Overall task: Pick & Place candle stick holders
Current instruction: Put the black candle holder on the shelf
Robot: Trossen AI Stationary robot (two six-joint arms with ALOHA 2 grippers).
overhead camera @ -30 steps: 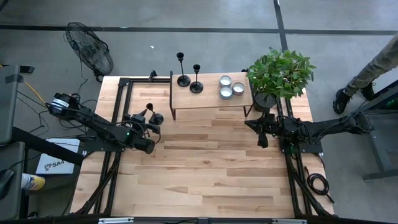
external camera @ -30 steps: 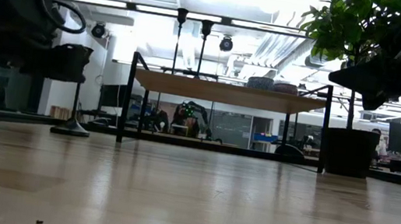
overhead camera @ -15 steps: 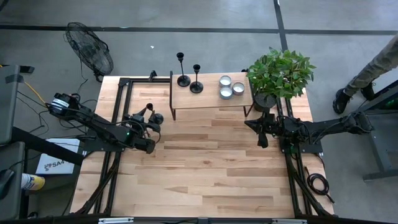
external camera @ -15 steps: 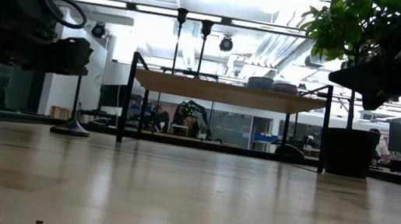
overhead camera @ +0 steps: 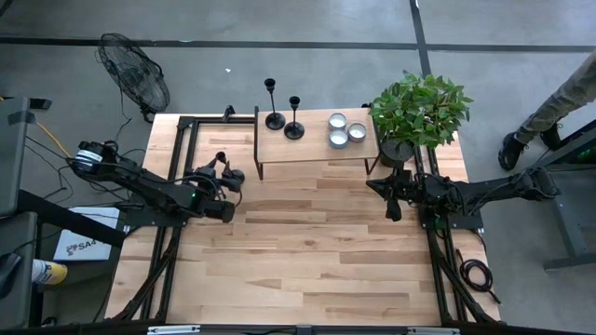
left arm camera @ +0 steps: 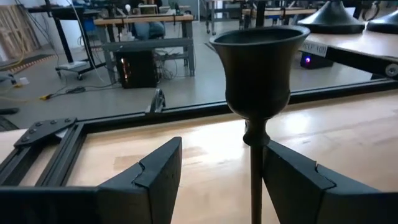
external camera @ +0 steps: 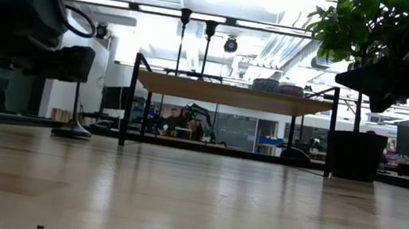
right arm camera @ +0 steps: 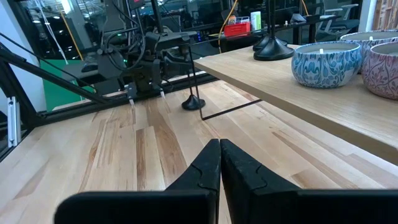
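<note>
Three black candlestick holders show. Two stand by their round bases on the raised wooden shelf [overhead camera: 317,151], the taller [overhead camera: 273,104] and a shorter one [overhead camera: 294,119]. The third [overhead camera: 228,170] stands by its base on the table left of the shelf. Its cup [left arm camera: 258,65] and thin stem [left arm camera: 255,177] rise between the fingers of my open left gripper [left arm camera: 217,180], closer to one finger [left arm camera: 292,180]; I see no touch. In the high view my left gripper [overhead camera: 222,181] is just near of this holder. My right gripper [right arm camera: 219,163] is shut and empty, hovering at the table's right [overhead camera: 391,200].
Three candle tins [overhead camera: 345,130] sit on the shelf's right part. A potted plant [overhead camera: 419,107] stands at the far right. Black frame rails [overhead camera: 182,149] run along both table sides. A fan [overhead camera: 135,70] and a person's leg [overhead camera: 559,98] are beyond the table.
My left gripper has moved a little toward the table's far edge, closing in on the holder that stands on the table. The holder has stayed in place and upright.
</note>
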